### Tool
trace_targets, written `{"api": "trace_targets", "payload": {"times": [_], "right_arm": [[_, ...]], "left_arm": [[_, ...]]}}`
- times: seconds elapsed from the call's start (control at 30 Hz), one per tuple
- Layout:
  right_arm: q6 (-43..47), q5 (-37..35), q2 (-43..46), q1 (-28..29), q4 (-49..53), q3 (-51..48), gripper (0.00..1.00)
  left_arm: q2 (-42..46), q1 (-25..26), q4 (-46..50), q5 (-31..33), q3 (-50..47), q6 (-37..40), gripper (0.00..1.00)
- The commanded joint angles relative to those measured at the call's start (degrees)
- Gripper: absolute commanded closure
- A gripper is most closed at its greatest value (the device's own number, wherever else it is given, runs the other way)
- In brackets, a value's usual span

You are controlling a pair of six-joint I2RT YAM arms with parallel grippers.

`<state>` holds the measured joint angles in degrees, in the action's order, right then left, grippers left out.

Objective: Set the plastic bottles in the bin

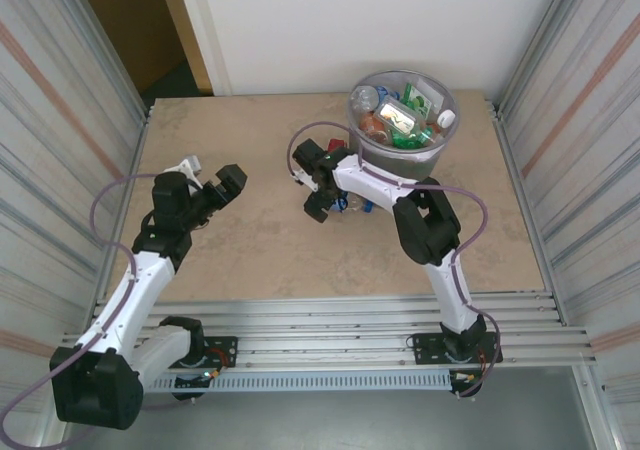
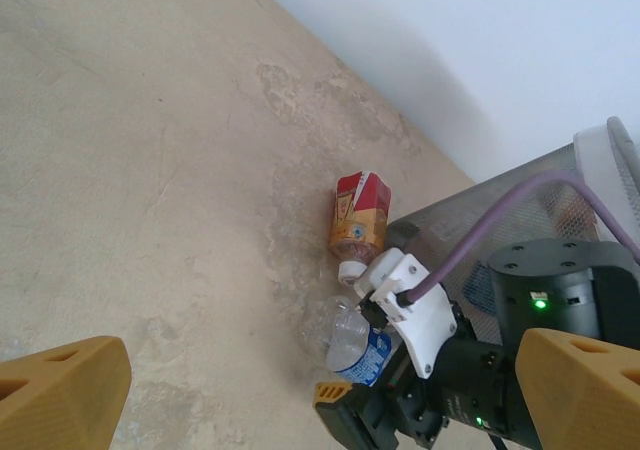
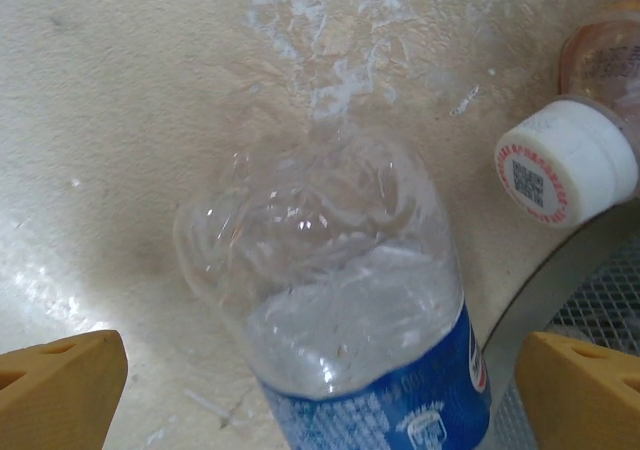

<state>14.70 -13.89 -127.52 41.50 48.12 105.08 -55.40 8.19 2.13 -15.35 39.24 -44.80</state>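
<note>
Bottle (image 3: pixel 340 300) with blue label lies beneath the wide-open right end effector (image 3: pixel 320 390) — left end effector (image 1: pixel 212 175) open, empty.

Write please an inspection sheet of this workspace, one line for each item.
Surface: beige table, some white scuffs.
Job's things: bin packed with bottles; blue-labelled bottle and red-labelled bottle lie on the table beside it.
Clutter: nothing seen.
Claws: left claw open, empty; right claw open over the blue-labelled bottle.
Cables: purple cables loop off both arms.
Surroundings: corrugated metal side walls, white back wall.
</note>
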Motion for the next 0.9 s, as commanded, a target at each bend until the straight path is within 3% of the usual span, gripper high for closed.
{"api": "trace_targets", "payload": {"times": [0.0,0.1,0.3,0.43,0.57,0.87], "right_arm": [[1.91,0.48,-2.30,-0.51,2.17,1.97,0.02],[1.78,2.05,-3.30,-0.49,3.27,1.98,0.00],[0.59,5.30,-3.86,0.08,5.81,1.97,0.07],[-1.17,8.57,-3.03,0.48,6.77,0.90,0.17],[-3.09,10.26,-1.50,0.78,6.71,0.17,0.34],[-6.96,9.57,1.60,1.75,6.41,1.95,0.54]], "left_arm": [[-0.32,-0.67,-0.74,-0.73,0.01,1.17,0.01],[-0.57,-0.65,-0.79,-0.72,-0.04,1.11,0.01],[-1.65,-0.89,-1.01,-1.12,0.44,0.98,0.01],[-2.52,-0.98,-1.27,-1.65,0.64,0.71,0.01],[-3.28,-1.04,-1.40,-2.17,0.67,0.52,0.01],[-3.95,-1.06,-1.80,-2.65,0.40,0.33,0.01]]}}
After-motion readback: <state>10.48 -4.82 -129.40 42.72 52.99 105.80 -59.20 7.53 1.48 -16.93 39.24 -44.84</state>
